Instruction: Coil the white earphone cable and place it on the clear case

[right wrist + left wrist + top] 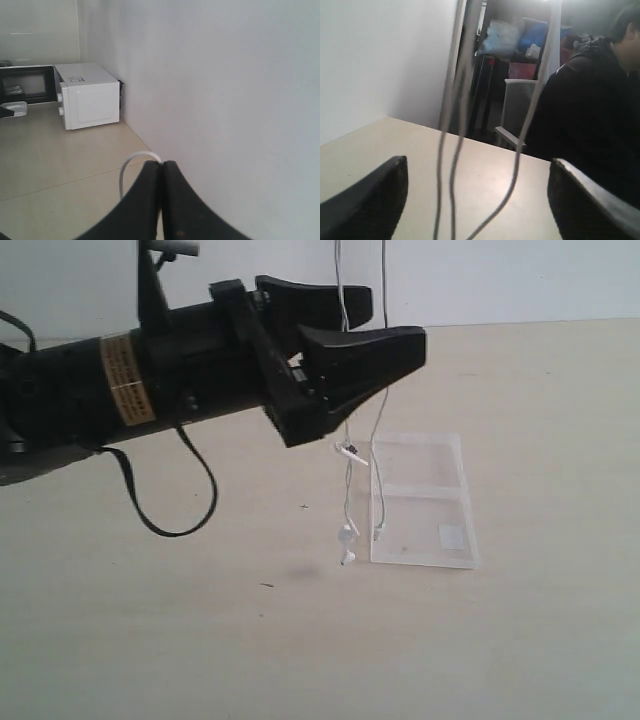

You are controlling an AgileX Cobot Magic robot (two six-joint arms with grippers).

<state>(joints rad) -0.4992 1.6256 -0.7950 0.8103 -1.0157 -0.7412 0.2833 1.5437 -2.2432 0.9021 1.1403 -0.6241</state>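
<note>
The white earphone cable (347, 490) hangs in long strands from above the frame, and its earbuds (347, 535) dangle just above the table beside the clear case (430, 465). One cable end (380, 532) reaches the case's left edge. The case lies flat on the table with a small whitish sticker (450, 535). My left gripper (398, 320) is open, and the hanging strands (455, 165) pass between its fingers (477, 162) without touching them. My right gripper (162, 164) is out of the exterior view. It is shut on a loop of the cable (127, 165).
A thick black robot cable (170, 520) loops under the left arm. A white microwave (90, 95) stands by the wall in the right wrist view. A person in black (595, 115) and a chair (517, 115) are beyond the table's edge.
</note>
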